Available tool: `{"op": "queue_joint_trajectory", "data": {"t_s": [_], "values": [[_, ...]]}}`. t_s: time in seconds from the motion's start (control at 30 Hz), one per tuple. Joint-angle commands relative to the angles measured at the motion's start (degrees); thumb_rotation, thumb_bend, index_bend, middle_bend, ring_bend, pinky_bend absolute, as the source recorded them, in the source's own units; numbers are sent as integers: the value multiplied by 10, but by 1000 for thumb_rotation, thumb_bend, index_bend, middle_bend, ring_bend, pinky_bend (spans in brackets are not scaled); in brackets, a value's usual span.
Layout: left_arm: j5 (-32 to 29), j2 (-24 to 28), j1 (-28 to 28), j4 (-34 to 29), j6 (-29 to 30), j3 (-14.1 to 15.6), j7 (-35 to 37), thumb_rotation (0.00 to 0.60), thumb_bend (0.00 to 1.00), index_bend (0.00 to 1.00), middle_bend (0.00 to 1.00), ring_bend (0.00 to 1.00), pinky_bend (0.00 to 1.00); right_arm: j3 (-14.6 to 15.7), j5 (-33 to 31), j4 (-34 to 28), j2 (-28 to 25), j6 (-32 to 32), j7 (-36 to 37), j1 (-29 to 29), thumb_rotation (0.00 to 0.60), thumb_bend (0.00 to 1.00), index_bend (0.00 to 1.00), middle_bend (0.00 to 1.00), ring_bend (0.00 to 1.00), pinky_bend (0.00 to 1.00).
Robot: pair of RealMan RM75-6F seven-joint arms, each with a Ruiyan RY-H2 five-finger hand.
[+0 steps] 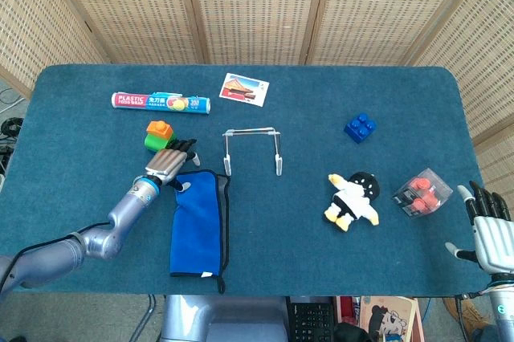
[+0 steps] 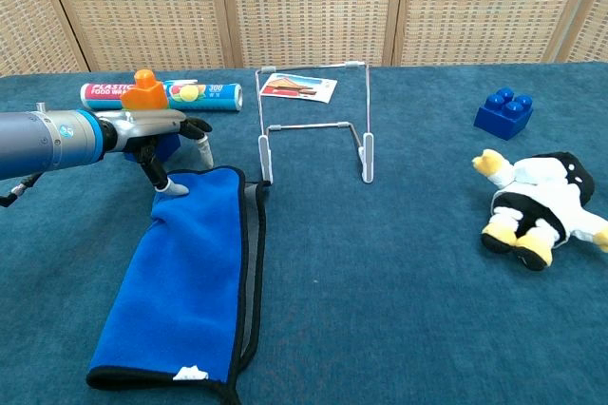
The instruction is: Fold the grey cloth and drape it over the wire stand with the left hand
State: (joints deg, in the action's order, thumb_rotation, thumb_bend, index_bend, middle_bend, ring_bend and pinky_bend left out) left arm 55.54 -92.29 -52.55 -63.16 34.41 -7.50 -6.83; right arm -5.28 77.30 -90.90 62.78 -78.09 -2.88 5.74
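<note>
Chest view: left hand (image 2: 161,134), fingers apart and holding nothing, touches the far corner of the cloth (image 2: 190,277) lying flat left of the stand (image 2: 313,120); soft, light, likely floppy, best pinched at that corner hem.

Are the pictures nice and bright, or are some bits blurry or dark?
Head view: bright, even light, with everything sharp, even the small penguin toy. Chest view: just as bright, only soft shadows under the wire stand; the left hand looks crisp, not blurred.
</note>
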Motion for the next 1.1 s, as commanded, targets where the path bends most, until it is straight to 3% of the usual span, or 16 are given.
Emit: {"op": "queue_joint_trajectory", "data": {"t_s": [0.03, 0.53, 0.83, 0.93, 1.1], "values": [[-5, 0, 0, -2, 1, 3, -11, 600, 315, 338, 0, 0, 0, 0, 0, -1, 0, 0, 0, 0, 600, 0, 0, 0, 0, 0], [-32, -20, -1, 4, 4, 7, -42, 600, 319, 385, 0, 0, 0, 1, 1, -1, -3, 2, 7, 0, 600, 0, 0, 0, 0, 0], [-37, -21, 2, -1, 8, 5, -48, 600, 324, 584, 0, 0, 0, 2, 3, -1, -4, 2, 9, 0, 600, 0, 0, 0, 0, 0], [-36, -21, 3, -3, 9, 5, -46, 600, 327, 606, 0, 0, 0, 2, 3, -2, -4, 3, 9, 0, 600, 0, 0, 0, 0, 0], [-34, -22, 5, -3, 10, 7, -48, 600, 427, 686, 0, 0, 0, 3, 4, -2, -4, 3, 9, 0, 600, 0, 0, 0, 0, 0]]}}
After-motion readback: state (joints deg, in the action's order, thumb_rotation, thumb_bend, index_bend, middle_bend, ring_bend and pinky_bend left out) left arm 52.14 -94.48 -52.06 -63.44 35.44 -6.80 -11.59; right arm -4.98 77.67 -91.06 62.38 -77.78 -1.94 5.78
